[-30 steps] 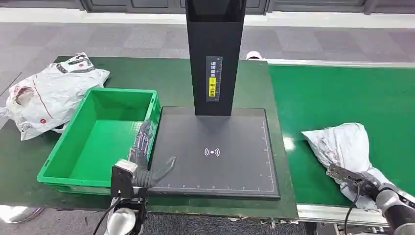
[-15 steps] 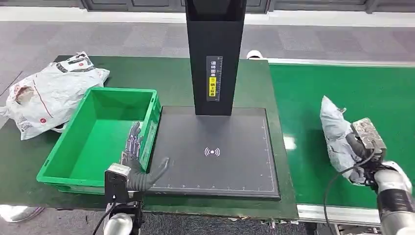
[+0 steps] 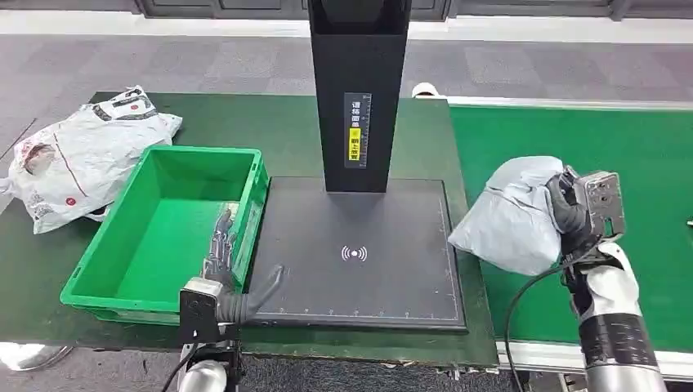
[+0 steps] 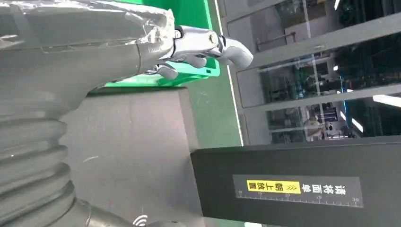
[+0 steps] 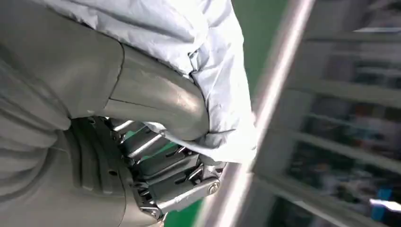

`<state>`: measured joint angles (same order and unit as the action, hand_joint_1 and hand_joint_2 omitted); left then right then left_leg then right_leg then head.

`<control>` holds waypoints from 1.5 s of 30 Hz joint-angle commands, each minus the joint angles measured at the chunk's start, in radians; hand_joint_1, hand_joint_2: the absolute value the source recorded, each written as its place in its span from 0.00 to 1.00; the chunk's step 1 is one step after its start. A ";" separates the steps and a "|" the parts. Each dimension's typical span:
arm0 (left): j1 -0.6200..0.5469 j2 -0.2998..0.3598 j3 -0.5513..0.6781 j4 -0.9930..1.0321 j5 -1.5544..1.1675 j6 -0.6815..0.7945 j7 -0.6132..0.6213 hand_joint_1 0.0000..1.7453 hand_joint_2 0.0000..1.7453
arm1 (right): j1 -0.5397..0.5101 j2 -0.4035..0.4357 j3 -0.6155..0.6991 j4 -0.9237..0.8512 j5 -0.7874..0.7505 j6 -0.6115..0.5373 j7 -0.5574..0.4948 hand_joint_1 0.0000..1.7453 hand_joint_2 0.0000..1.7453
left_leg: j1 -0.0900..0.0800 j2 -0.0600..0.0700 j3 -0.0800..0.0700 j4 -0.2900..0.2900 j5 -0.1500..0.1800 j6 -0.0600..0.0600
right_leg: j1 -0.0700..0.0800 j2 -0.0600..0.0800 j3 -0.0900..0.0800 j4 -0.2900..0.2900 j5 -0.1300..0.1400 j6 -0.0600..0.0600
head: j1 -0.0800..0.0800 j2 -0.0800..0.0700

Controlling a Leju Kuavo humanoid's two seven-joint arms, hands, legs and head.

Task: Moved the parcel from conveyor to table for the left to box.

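**One grey parcel held above the belt's edge**

Two crumpled white plastic mailers [image 3: 78,155], glossy and printed with red and black marks, lie heaped at the far left of the dark green table [image 3: 245,122]. Beside them sits a bright green plastic crate [image 3: 122,261], rectangular, with a lipped rim and smooth walls. The left hand [image 3: 233,273] rests at the crate's near right corner: its dark fingers [image 3: 221,245] stretch out straight and apart along the crate's right wall, the thick grey thumb lies on the corner of the pad, and it holds nothing. In the left wrist view the same fingers [image 4: 203,45] show as shiny silver segments over the crate rim.

A flat matte black scanning pad [image 3: 359,269] follows, square-cornered, with a white ruled edge and a small white wave symbol at its middle. From its far edge rises a tall black rectangular column [image 3: 358,90] bearing a yellow and white label.

Right of the pad, the soft grey plastic parcel [image 3: 515,216], wrinkled and pillow-shaped, hangs clear of the surface over the seam between the table and the green felt-like conveyor belt [image 3: 621,147]. The right hand [image 3: 572,214] grips it from the right side, dark fingers wrapped into the film. In the right wrist view, the creased wrapper [image 5: 189,42] bunches over the grey thumb [image 5: 156,101].
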<state>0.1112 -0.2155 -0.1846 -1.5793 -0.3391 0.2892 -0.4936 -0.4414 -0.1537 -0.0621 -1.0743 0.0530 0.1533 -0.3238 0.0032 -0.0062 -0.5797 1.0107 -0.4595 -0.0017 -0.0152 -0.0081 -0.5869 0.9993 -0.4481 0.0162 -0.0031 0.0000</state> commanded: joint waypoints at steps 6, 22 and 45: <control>-0.018 0.000 -0.022 0.074 -0.009 -0.015 -0.001 0.00 1.00 | -0.067 0.167 0.303 -0.169 -0.032 -0.068 0.034 1.00 1.00 | 0.000 0.012 0.003 -0.002 -0.001 -0.001 | 0.000 0.013 -0.002 0.000 0.002 -0.002 | 0.000 0.000; -0.046 -0.011 -0.047 0.084 -0.028 -0.036 0.008 0.00 1.00 | -0.413 0.353 0.413 0.346 -0.124 -0.094 0.062 1.00 1.00 | 0.000 0.010 0.000 0.000 0.002 -0.002 | 0.000 0.011 -0.005 0.003 0.003 -0.003 | 0.000 0.000; -0.060 -0.011 -0.060 0.088 -0.026 -0.069 0.028 0.00 1.00 | -0.416 0.333 0.345 0.696 -0.102 -0.174 0.078 0.00 1.00 | 0.000 -0.001 -0.001 -0.001 0.005 -0.003 | 0.001 -0.001 -0.003 0.001 0.003 -0.004 | 0.000 0.000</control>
<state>0.1010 -0.2457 -0.2163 -1.5412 -0.3651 0.2388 -0.4746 -0.8235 0.2133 0.3052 -0.5181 -0.0568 -0.0340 -0.2434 0.0035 -0.0048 -0.5812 1.0108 -0.4550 -0.0045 -0.0150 -0.0063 -0.5922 1.0014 -0.4453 0.0132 -0.0030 0.0000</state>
